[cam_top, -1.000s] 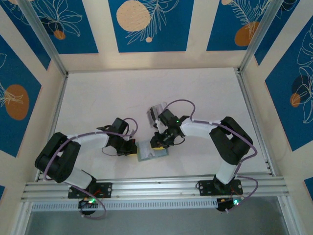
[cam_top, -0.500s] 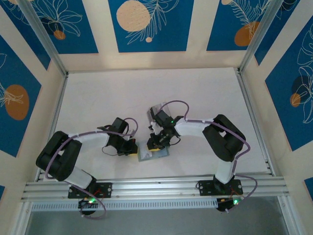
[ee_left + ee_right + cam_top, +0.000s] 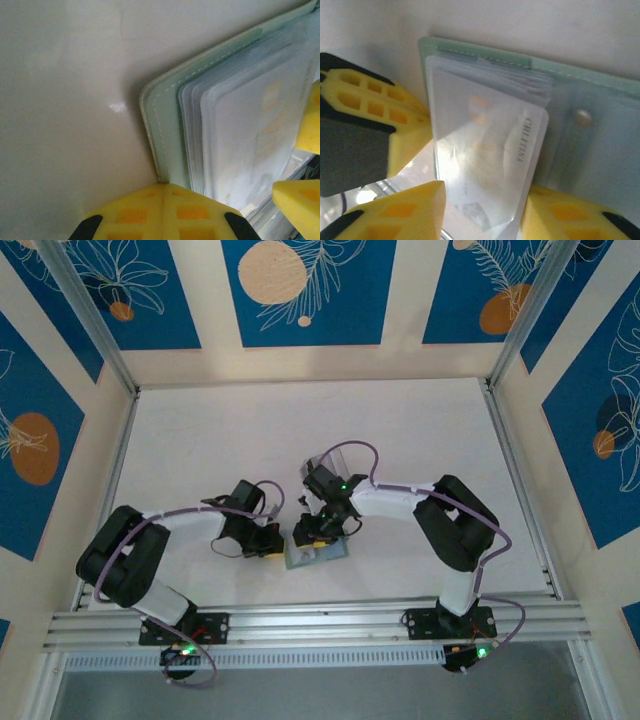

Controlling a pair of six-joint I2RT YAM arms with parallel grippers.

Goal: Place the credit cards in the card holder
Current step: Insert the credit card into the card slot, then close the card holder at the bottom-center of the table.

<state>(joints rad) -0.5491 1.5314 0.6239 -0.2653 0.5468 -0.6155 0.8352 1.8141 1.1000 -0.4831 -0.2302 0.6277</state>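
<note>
The right gripper (image 3: pixel 482 196) is opening around a pale credit card (image 3: pixel 485 145). Its yellow fingers (image 3: pixel 405 212) sit either side of the card, as seen from the right wrist. The card's far end lies tucked among the clear plastic sleeves (image 3: pixel 520 82) of the card holder (image 3: pixel 600 100). The holder lies open and flat on the white desk (image 3: pixel 250 440). Faint lettering runs along one side of the card. A small round snap stud (image 3: pixel 581 118) shows on the holder's sage-green cover just beside it.

Opposite, the left gripper (image 3: pixel 162 192) has its yellow pads shut flush together on the near corner of the holder's stitched green edge. The fanned sleeves spread away from that corner, and the tips of the other gripper's fingers show at the holder's far side.

From above, the two grippers meet low over the desk's near middle, between the two arm bases. The left arm reaches in from the left and the right arm bends in from the right, with the holder lying just below their tips. Blue panels with leaf and orange-disc patterns (image 3: pixel 300 290) wall in the desk.
</note>
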